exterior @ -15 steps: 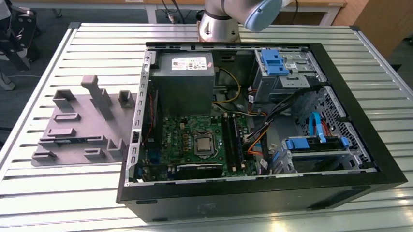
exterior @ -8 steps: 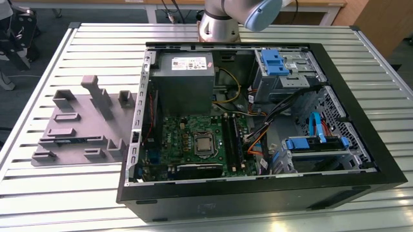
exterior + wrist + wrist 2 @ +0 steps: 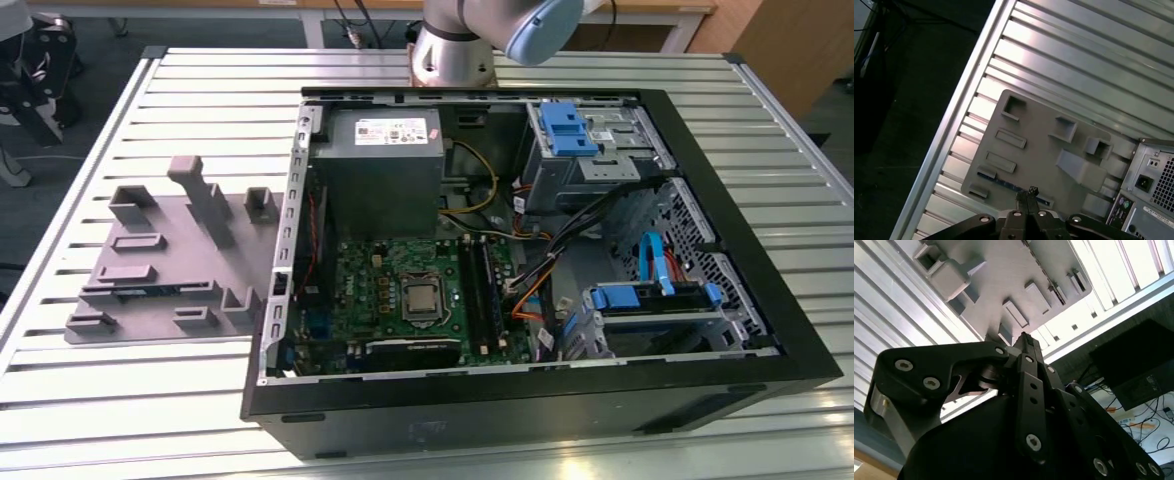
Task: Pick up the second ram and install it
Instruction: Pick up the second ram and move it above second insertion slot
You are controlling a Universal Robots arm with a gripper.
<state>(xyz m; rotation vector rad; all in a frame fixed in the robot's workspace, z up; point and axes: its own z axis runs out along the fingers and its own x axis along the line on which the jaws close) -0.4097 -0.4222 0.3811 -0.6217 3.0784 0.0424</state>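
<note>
The second ram (image 3: 1004, 183) is a thin blue strip lying along one edge of the grey holder tray (image 3: 1039, 145). In the exterior view the second ram (image 3: 147, 290) rests on the tray (image 3: 160, 250) at the exterior view's left, beside the open computer case (image 3: 534, 400). In both wrist views my gripper (image 3: 1029, 193) hangs well above the table, beside the tray. My gripper (image 3: 1024, 340) is shut, its two fingers pressed together with nothing between them. The black memory slots (image 3: 478, 290) lie on the green motherboard (image 3: 380, 290) inside the case.
The arm's base (image 3: 451, 55) stands at the far edge of the slatted metal table (image 3: 160, 420). Inside the case are a grey power supply (image 3: 380, 165), blue drive cages (image 3: 574, 130) and loose cables (image 3: 534, 290). The tray carries several raised blocks (image 3: 200, 195).
</note>
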